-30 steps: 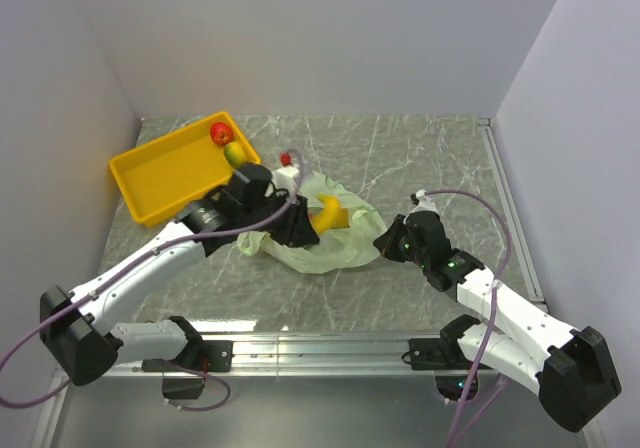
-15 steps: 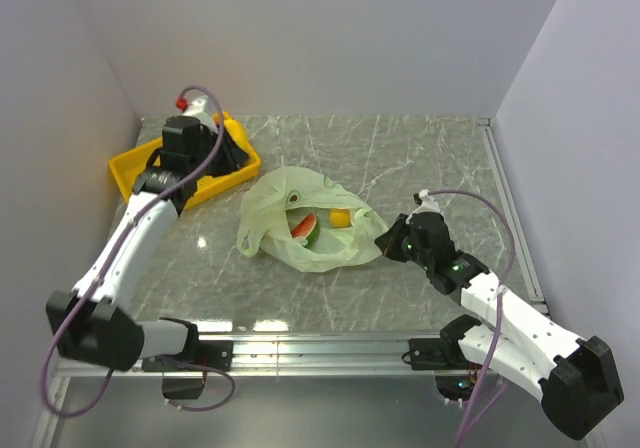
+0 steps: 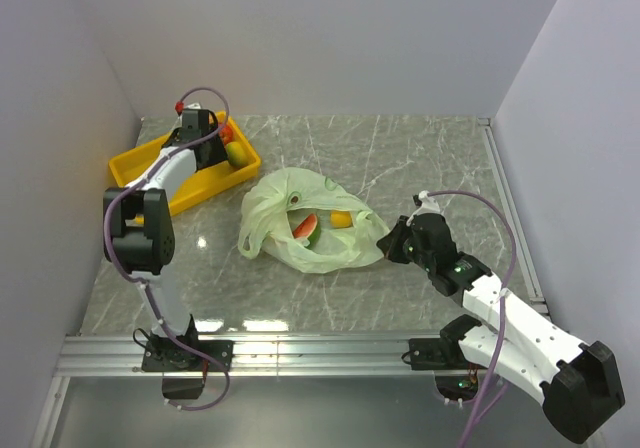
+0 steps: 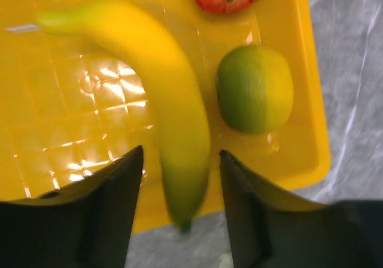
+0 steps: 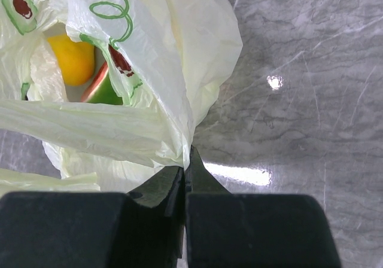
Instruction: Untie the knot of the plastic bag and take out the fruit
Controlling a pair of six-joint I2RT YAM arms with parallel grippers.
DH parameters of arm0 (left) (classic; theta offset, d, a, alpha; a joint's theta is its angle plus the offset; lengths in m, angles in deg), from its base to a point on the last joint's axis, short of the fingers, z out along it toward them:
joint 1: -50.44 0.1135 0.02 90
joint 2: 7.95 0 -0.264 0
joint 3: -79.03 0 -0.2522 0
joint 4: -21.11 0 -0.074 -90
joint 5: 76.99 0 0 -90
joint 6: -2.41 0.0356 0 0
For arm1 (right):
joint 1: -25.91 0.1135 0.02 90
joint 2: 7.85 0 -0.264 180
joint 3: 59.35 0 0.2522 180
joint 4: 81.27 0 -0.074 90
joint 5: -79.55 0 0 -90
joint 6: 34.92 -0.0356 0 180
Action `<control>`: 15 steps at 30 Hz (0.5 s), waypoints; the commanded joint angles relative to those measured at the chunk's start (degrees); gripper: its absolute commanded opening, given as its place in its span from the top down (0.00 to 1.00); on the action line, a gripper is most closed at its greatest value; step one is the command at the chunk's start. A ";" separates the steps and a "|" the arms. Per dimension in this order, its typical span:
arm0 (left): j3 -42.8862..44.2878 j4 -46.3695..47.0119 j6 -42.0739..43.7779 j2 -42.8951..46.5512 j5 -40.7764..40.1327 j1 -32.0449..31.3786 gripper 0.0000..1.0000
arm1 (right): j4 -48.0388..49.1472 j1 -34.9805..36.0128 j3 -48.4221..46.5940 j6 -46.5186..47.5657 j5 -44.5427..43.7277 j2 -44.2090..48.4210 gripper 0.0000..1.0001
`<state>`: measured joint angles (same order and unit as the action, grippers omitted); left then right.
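One long yellow banana (image 4: 161, 88) lies lengthwise between my left jaws (image 4: 181, 160), spread clear of it; right jaws (image 5: 185, 165) clamp the crinkly pale-green plastic bag (image 5: 197, 34).

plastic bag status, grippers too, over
Left gripper open above banana in yellow tray. Right gripper shut on plastic bag rim. Bag open, watermelon slice and yellow fruit inside. No obstruction seen.
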<state>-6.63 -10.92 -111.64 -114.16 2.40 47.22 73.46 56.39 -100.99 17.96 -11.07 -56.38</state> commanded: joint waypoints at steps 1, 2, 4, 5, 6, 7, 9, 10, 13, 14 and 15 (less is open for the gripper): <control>6.60 2.36 2.78 -1.97 -2.74 0.50 0.37 | -0.62 -0.25 -2.88 1.61 0.01 0.72 1.00; 7.48 1.83 2.87 -2.24 -2.83 0.50 0.30 | -0.71 -0.16 -2.97 1.70 -0.17 0.63 1.00; 7.40 2.18 2.78 -1.98 -3.10 0.50 0.15 | -0.80 -0.24 -3.06 1.70 -0.17 0.63 1.00; 6.97 2.44 2.87 -1.63 -2.75 0.50 0.11 | -0.71 -0.25 -3.06 1.70 -0.17 0.55 1.00; 6.79 2.35 2.87 -1.28 -2.75 0.50 0.09 | -0.71 -0.16 -2.97 1.70 -0.26 0.46 1.00; 6.79 1.83 2.70 -0.32 -2.40 0.50 0.08 | -0.62 -0.16 -2.88 1.79 -0.17 0.37 1.00; 6.35 -0.18 1.56 2.13 -1.87 0.24 0.09 | -0.71 -0.25 -3.15 1.97 -0.26 0.02 1.00; 5.83 -0.72 1.29 3.37 -1.26 -0.11 0.10 | -0.71 -0.33 -3.23 2.14 -0.26 -0.16 1.00; 1.18 -0.72 0.59 10.20 1.64 -2.82 0.14 | -0.80 -0.16 -3.59 2.58 -0.78 -0.51 1.00; -1.80 -0.55 0.41 12.06 2.60 -3.97 0.16 | -0.88 -0.16 -3.59 2.76 -1.57 -0.68 1.00; -3.30 -0.55 -0.02 15.91 4.27 -5.29 0.18 | -0.97 -0.33 -3.67 3.11 -2.01 -0.77 1.00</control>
<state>-6.94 -11.57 -110.35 -109.11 2.42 45.82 72.59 56.39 -101.49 19.40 -11.29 -57.01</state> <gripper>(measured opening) 0.838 0.008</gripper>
